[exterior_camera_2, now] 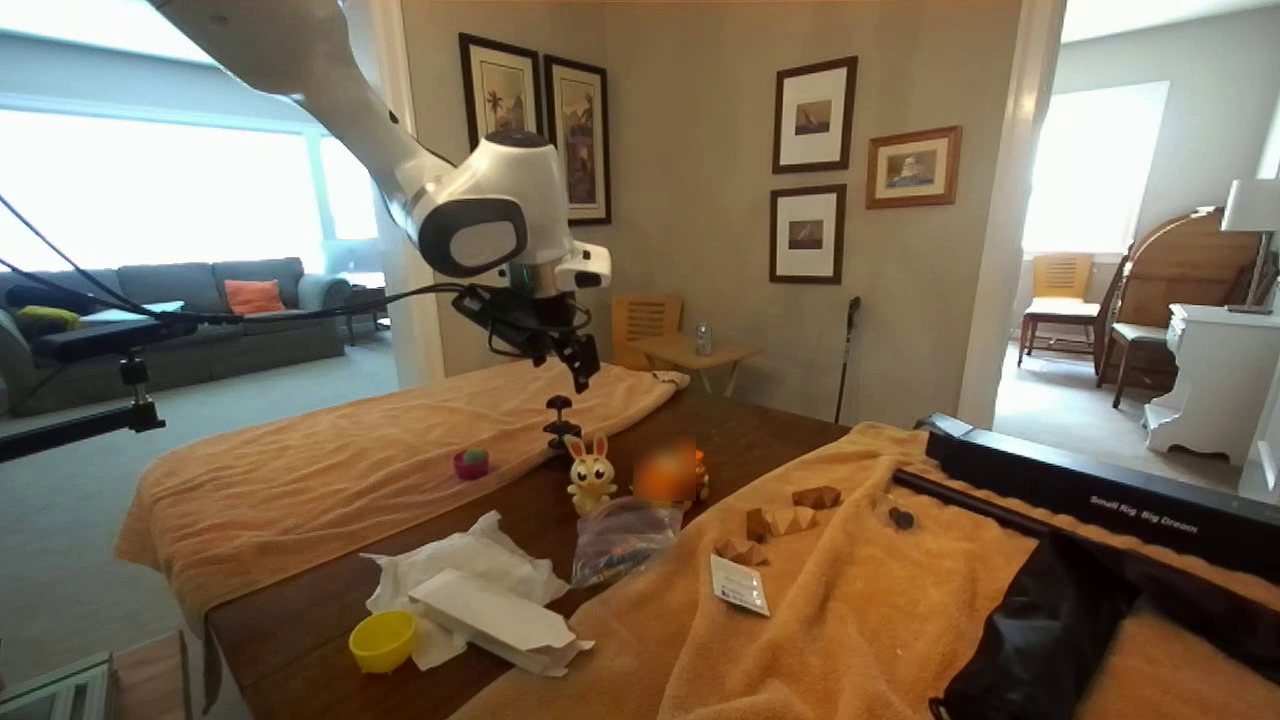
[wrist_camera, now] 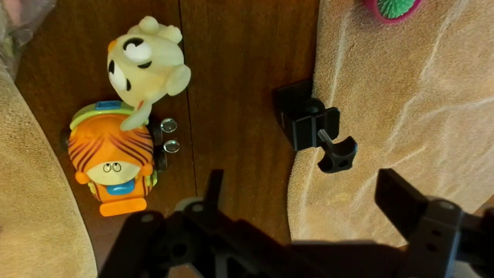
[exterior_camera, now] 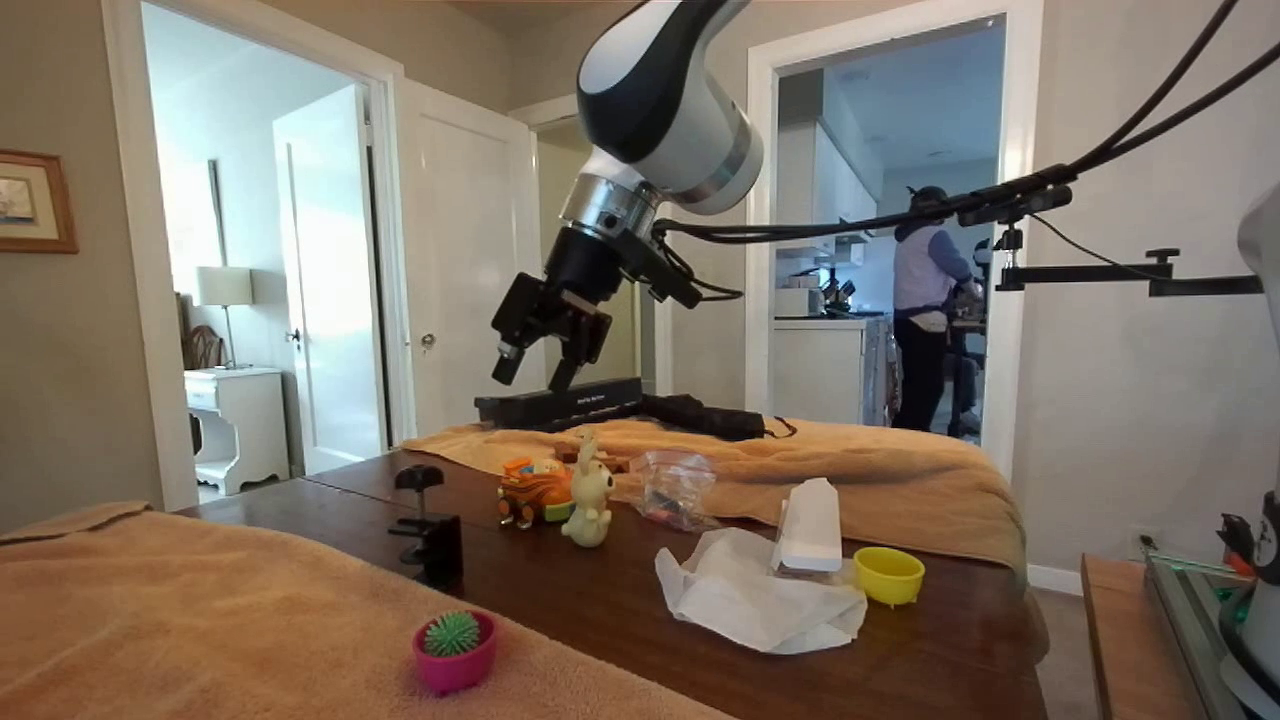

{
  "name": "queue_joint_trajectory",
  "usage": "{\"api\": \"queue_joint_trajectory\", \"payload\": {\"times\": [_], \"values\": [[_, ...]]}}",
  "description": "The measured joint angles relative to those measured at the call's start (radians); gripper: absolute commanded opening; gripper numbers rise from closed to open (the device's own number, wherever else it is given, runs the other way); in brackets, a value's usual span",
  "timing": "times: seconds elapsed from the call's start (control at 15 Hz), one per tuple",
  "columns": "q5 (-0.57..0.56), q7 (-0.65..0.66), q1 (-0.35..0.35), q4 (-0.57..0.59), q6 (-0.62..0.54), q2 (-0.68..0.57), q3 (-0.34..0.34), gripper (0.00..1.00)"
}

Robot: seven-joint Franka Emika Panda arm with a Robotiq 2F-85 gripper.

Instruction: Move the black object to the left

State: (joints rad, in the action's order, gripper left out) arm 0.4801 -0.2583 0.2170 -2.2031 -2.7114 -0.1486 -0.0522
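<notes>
Clamp point(exterior_camera: 435, 540), all black, stood upright near the rabbit point(exterior_camera: 588, 505); in an exterior view I had it to the rabbit's left. My wrist view put it right of the rabbit, across the bare wood of the table point(exterior_camera: 580, 590), at the edge of the towel point(exterior_camera: 250, 620); I couldn't be sure whether its base touched that towel or only overlapped it from my angle. My gripper point(wrist_camera: 300, 177) hung higher than the rabbit and apart from the clamp, its two fingers point(wrist_camera: 399, 200) standing wide of each other. Just beside the rabbit was the car point(exterior_camera: 535, 490), and in the wrist view the two overlapped. In both exterior views the pink bowl point(exterior_camera: 455, 670), with a green spiky ball point(exterior_camera: 452, 634) in it, sat on the towel left of the rabbit. In an exterior view I saw the bag point(exterior_camera: 675, 490) just right of the rabbit; farther right came the paper point(exterior_camera: 740, 600), the white box point(exterior_camera: 812, 525) partly resting on it, then the yellow bowl point(exterior_camera: 888, 577).
</notes>
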Motion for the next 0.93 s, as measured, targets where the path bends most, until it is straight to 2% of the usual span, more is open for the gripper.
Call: {"api": "queue_joint_trajectory", "payload": {"times": [0.27,0.6,0.73,0.93], "values": [[0.008,-0.012,-0.043,0.002,0.006,0.000,-0.044,1.00],[0.033,-0.121,-0.090,0.017,0.060,-0.017,-0.125,1.00],[0.003,-0.138,-0.090,0.047,0.089,-0.042,-0.137,1.00],[-0.104,-0.136,-0.090,0.115,0.138,-0.096,-0.138,1.00]]}}
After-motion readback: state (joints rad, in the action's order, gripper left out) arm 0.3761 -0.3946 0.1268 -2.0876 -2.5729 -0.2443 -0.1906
